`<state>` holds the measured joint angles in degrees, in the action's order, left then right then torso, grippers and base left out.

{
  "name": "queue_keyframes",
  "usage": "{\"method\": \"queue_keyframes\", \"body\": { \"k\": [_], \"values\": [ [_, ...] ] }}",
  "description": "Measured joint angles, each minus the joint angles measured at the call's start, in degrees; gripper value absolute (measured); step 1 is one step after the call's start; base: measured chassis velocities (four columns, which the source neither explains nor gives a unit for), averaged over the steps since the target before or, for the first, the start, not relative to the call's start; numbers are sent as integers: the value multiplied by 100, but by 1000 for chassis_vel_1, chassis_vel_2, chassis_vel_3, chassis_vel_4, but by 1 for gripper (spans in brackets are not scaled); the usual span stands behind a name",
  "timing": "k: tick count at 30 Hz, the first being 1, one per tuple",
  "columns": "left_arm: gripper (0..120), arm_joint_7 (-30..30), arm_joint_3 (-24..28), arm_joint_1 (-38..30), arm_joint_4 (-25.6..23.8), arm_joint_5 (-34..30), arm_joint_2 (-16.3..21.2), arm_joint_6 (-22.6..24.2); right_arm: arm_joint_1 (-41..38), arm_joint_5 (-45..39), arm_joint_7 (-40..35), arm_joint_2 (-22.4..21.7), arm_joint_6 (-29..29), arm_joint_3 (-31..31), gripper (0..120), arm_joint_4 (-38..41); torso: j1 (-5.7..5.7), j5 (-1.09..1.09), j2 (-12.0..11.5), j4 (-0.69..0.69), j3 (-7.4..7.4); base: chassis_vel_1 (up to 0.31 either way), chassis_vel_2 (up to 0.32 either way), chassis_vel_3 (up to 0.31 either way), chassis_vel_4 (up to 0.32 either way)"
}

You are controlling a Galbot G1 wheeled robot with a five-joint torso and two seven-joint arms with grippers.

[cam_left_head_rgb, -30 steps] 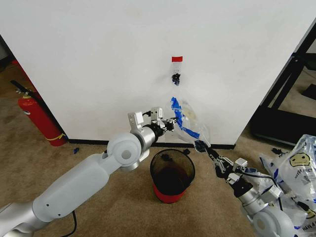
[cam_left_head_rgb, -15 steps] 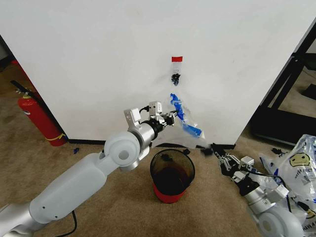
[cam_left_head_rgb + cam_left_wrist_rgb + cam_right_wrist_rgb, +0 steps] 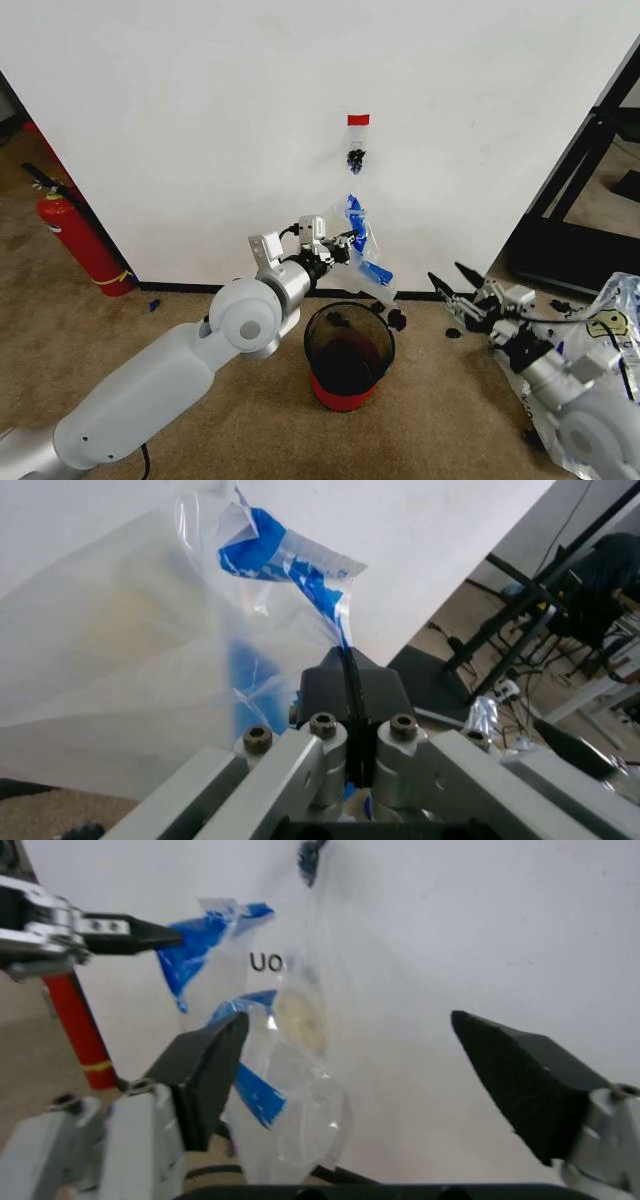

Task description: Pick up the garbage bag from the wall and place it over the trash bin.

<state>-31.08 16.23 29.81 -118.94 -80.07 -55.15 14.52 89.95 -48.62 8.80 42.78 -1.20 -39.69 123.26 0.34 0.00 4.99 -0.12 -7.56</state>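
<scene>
While the bag hangs off the left arm: the scene stands on a brown carpet floor before the wall (image 3: 200, 120).
Left tool (image 3: 345, 243): raised in front of the wall, just above the trash bin, jaws clenched on a blue-printed edge of the garbage bag (the left wrist view shows the plastic pinched in the closed seam between the two black pads).
Garbage bag (image 3: 365, 250): thin clear plastic with blue patches, held in the air close to the wall, below the black hook and above the bin's far rim; its lower end trails down toward the baseboard. In the right wrist view the bag (image 3: 265, 1065) shows dark lettering and a faint yellow patch.
Black hook (image 3: 354, 157): on the wall beneath a small red tape tag (image 3: 358, 119), apart from the bag's top.
Trash bin (image 3: 349, 352): round black mesh basket with a red base, upright on the carpet near the wall's baseboard, under the left tool.
Right tool (image 3: 458, 290): raised well above the carpet, to the right of the bin and apart from the bag, fingers (image 3: 205, 1076) spread wide and holding nothing.
Fire extinguisher (image 3: 75, 238): red, standing on the floor at the wall's left end.
Heap of smiley bags (image 3: 610, 330): on the floor at the far right, beside the right arm.
</scene>
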Motion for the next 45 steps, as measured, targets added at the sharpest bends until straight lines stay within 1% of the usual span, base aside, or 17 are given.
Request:
{"method": "queue_keyframes", "body": {
  "k": [1,3,4,6,8,10,11,14,17,19,22,24,25,31,38,41,45],
  "values": [
    [0,21,38,-19,21,0,-25,0,-48,-31,-51,-133,47,3,82,-56,0,0,0,-1,0,0,0,0,0],
    [0,30,52,-25,28,0,-33,0,-78,-40,-68,-205,66,10,84,-93,0,0,0,-1,0,0,0,0,0],
    [0,50,79,-29,36,1,-41,-1,-182,-51,-89,-369,103,59,90,-184,0,0,0,-4,0,0,0,0,0],
    [0,68,97,-21,35,6,-41,-2,-450,-77,-127,-651,177,243,98,-357,0,2,0,-3,0,0,0,0,0],
    [0,77,110,-4,30,16,-42,-2,-873,-92,-124,-1028,241,566,100,-579,0,0,0,0,0,0,0,0,0],
    [0,79,116,-2,28,21,-65,-2,-1220,-98,-53,-1321,278,852,100,-713,0,1,0,0,-1,0,0,0,0],
    [0,79,116,-2,28,21,-65,-2,-1220,-98,-53,-1321,278,852,100,-713,0,1,0,0,-1,0,0,0,0],
    [0,87,135,-8,27,22,-87,-2,-1656,-49,73,-1680,326,1232,100,-847,0,0,0,0,-1,0,0,0,0],
    [0,95,181,-20,30,22,-103,-3,-2047,7,181,-1870,326,1637,100,-944,0,1,0,-1,-1,0,0,0,0],
    [0,96,185,-21,30,22,-104,-2,-2119,11,202,-1890,328,1708,100,-954,0,2,0,-1,-1,0,0,0,0],
    [0,95,213,-26,18,24,-109,-3,-2423,103,314,-1933,341,2093,100,-1011,0,-1,0,-1,-1,0,0,0,0],
    [0,95,217,-30,17,24,-110,-3,-2459,119,332,-1933,341,2144,100,-1023,0,0,-1,-1,-1,0,0,0,0],
    [0,95,222,-40,16,24,-112,-3,-2589,165,384,-1933,340,2318,100,-1062,0,0,0,-2,-1,0,0,0,0],
    [0,92,250,-34,-7,24,-118,-3,-2851,349,454,-1928,343,2656,100,-1161,0,0,0,-2,0,0,0,0,0],
    [0,78,250,-16,-77,24,-85,-1,-3350,393,405,-1801,447,3244,100,-1323,0,0,0,-1,0,0,0,0,0],
    [0,69,247,-17,-115,18,-75,5,-3793,419,376,-1702,499,3713,100,-1466,0,0,0,-2,0,0,0,0,0],
    [0,64,243,-9,-160,13,-51,11,-4220,428,342,-1602,574,4095,100,-1577,0,0,0,-1,0,0,0,0,0]
  ]
}}
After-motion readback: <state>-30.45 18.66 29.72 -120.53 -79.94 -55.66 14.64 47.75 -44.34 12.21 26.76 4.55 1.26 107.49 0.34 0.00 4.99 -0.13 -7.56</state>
